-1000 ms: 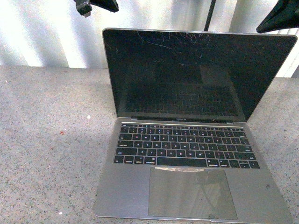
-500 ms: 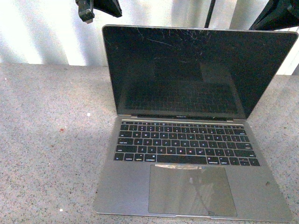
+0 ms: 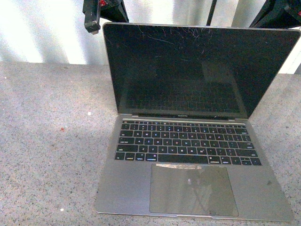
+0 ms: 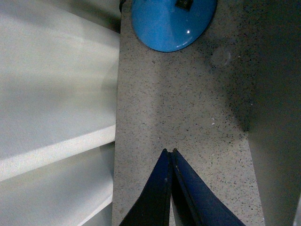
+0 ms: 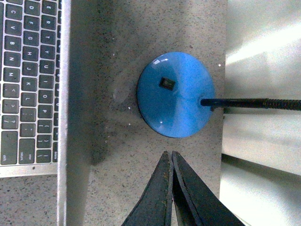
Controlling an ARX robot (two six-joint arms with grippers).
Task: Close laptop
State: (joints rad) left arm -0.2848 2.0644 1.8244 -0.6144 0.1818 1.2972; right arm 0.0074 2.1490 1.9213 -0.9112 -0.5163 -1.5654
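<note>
Speckled grey counter [image 3: 47, 141] carries the open laptop [image 3: 188, 146] and (behind it) a round blue base [image 5: 183, 106].

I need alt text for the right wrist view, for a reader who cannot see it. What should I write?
The right gripper, shut, hangs over a speckled grey table near a round blue base with a black switch and a black stem. The open laptop stands apart from the base, its keyboard in view.

The left gripper [image 3: 92, 24] hangs at the front view's upper left, the right arm [image 3: 281, 12] at upper right. Both grippers' fingers [image 4: 160, 193] are pressed together, empty.
</note>
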